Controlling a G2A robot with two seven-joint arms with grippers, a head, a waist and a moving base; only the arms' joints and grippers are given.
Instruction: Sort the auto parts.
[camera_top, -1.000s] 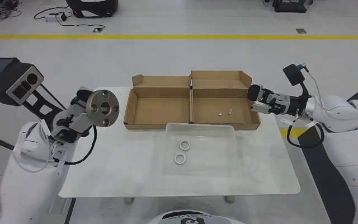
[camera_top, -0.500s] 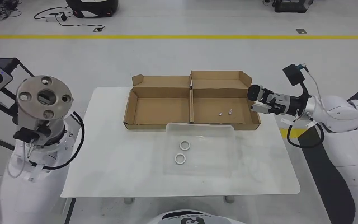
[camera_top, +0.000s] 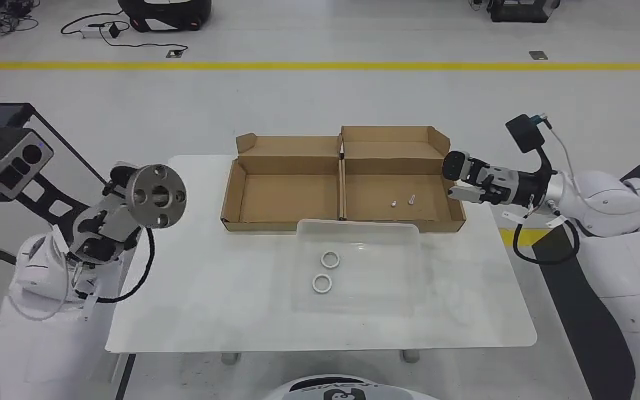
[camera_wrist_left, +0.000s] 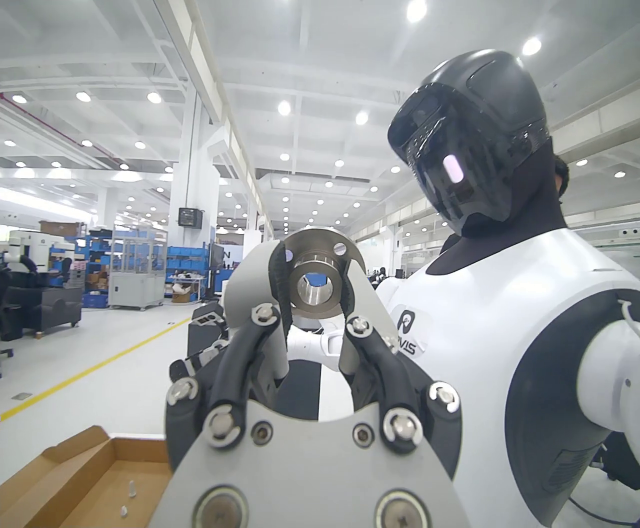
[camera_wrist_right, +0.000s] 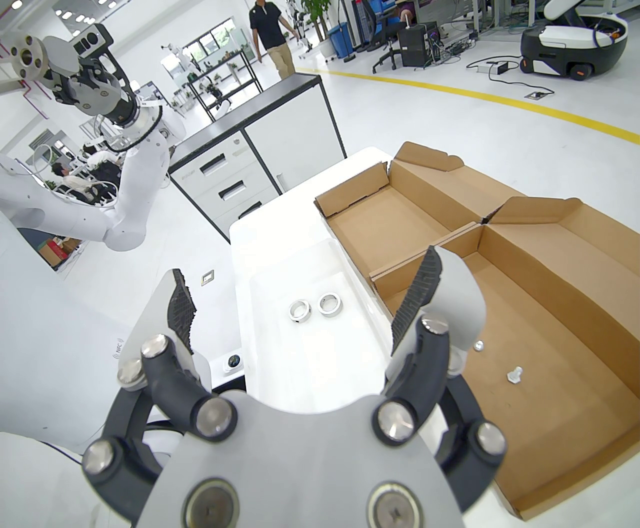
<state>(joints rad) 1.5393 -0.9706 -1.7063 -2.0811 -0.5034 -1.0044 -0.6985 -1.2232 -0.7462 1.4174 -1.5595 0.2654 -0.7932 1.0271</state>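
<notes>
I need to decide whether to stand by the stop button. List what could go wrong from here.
1. The left hand grips the metal flange by its hub alone, near the table's left edge; a slip could send it to the floor.
2. The open right hand hovers at the right box's wall and might knock it, scattering the bolts.

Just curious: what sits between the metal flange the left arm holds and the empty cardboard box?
Nothing: in the top view, bare white table separates the flange from the box.
</notes>
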